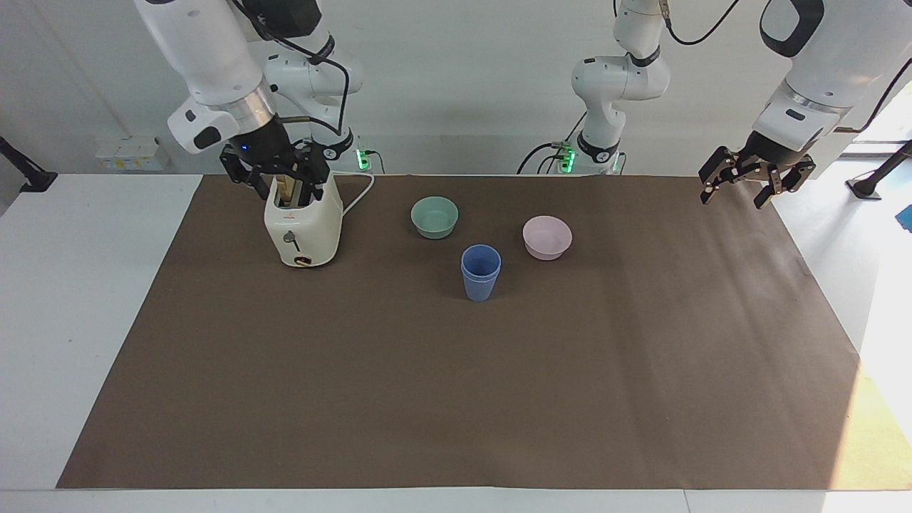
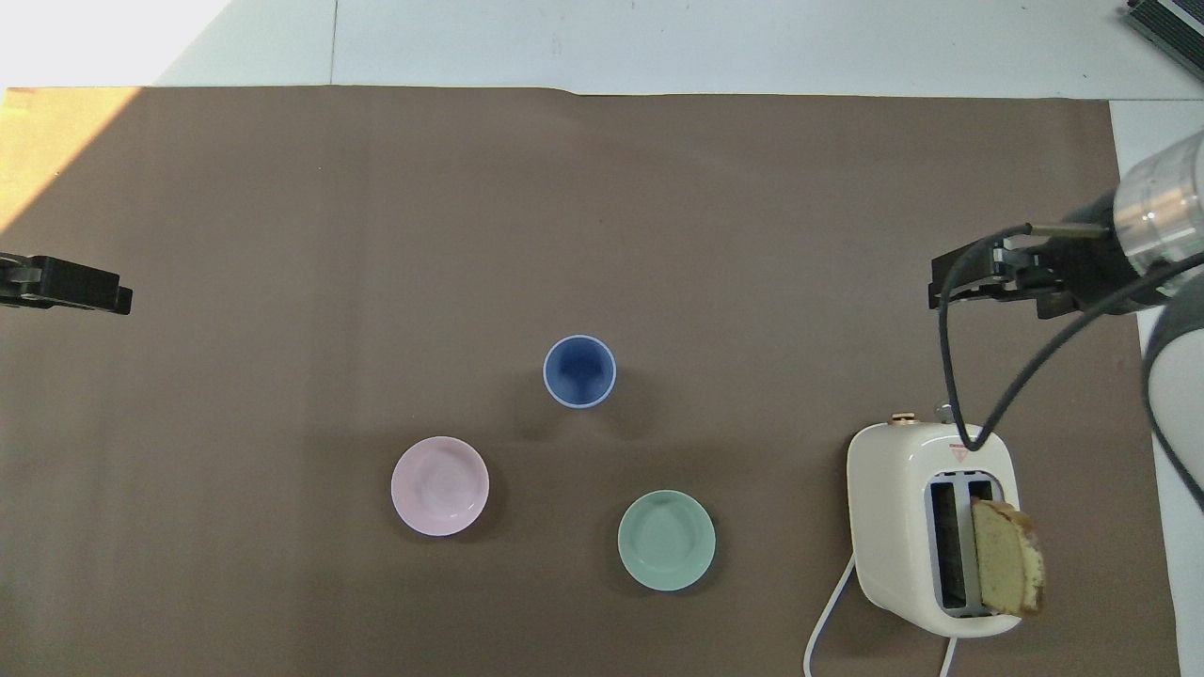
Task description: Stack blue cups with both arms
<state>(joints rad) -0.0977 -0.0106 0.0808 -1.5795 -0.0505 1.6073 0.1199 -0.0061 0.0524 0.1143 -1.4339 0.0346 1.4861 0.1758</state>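
The two blue cups (image 1: pixel 481 273) stand nested, one inside the other, upright on the brown mat between the green and pink bowls; from overhead they show as one blue rim (image 2: pixel 579 371). My right gripper (image 1: pixel 278 182) is open and empty, raised over the toaster, well apart from the cups; it also shows in the overhead view (image 2: pixel 950 282). My left gripper (image 1: pixel 732 199) is open and empty, waiting in the air over the mat's edge at the left arm's end; only its tip shows overhead (image 2: pixel 94 291).
A green bowl (image 1: pixel 434 216) and a pink bowl (image 1: pixel 547 237) sit a little nearer to the robots than the cups. A cream toaster (image 1: pixel 303 224) with a bread slice (image 2: pixel 1008 555) stands toward the right arm's end.
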